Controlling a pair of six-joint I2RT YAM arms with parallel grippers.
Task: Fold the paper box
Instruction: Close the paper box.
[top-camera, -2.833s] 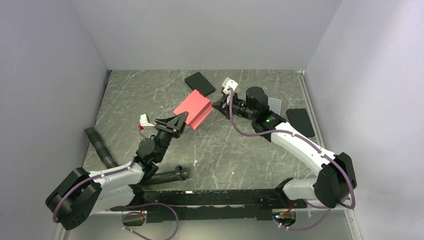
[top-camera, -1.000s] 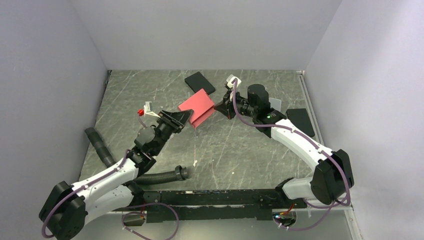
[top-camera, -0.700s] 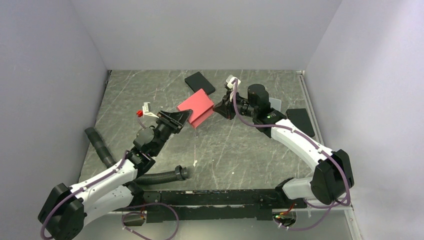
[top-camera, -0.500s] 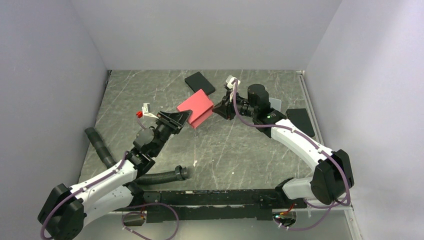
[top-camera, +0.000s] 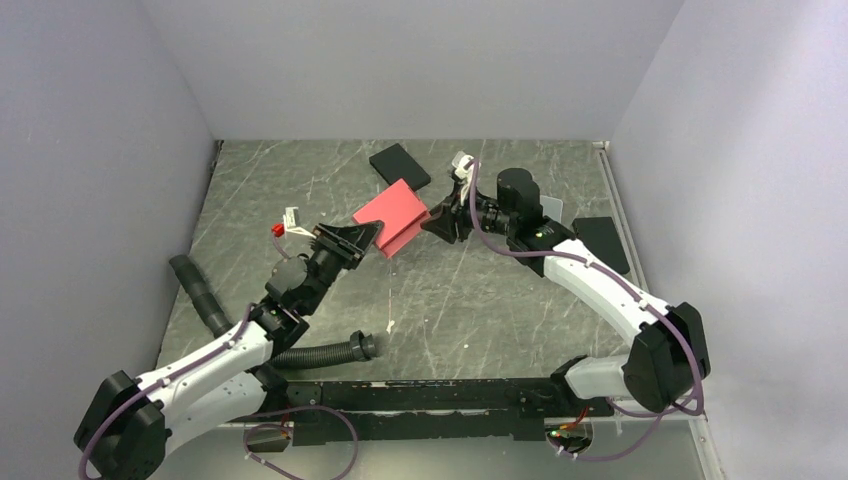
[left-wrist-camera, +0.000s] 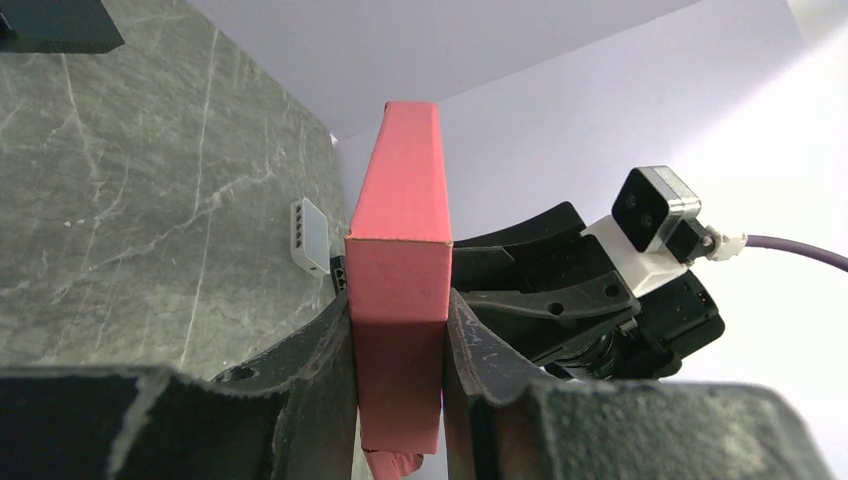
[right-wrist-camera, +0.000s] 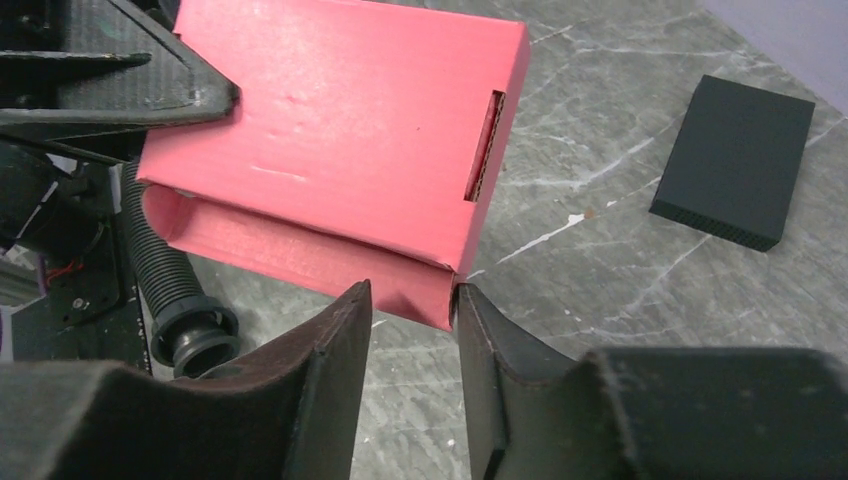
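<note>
The paper box (top-camera: 392, 215) is a pinkish-red flat carton held above the table between the two arms. My left gripper (top-camera: 368, 238) is shut on its near-left end; in the left wrist view the box (left-wrist-camera: 400, 290) stands edge-on, squeezed between both fingers of that gripper (left-wrist-camera: 398, 312). My right gripper (top-camera: 431, 219) is at the box's right corner. In the right wrist view its jaws (right-wrist-camera: 412, 297) are open around the box's lower corner, the right finger touching it and a gap on the left side. The box's broad face (right-wrist-camera: 330, 130) shows a slot, with an open flap (right-wrist-camera: 290, 250) below.
A black flat box (top-camera: 399, 165) lies on the table behind the red one, also seen in the right wrist view (right-wrist-camera: 735, 175). Another black flat piece (top-camera: 601, 243) lies at the right. A black corrugated hose (top-camera: 320, 352) lies near the left arm. Walls close three sides.
The right gripper went from shut to open and edged in at the box's right corner. The left gripper kept its grip and barely moved.
</note>
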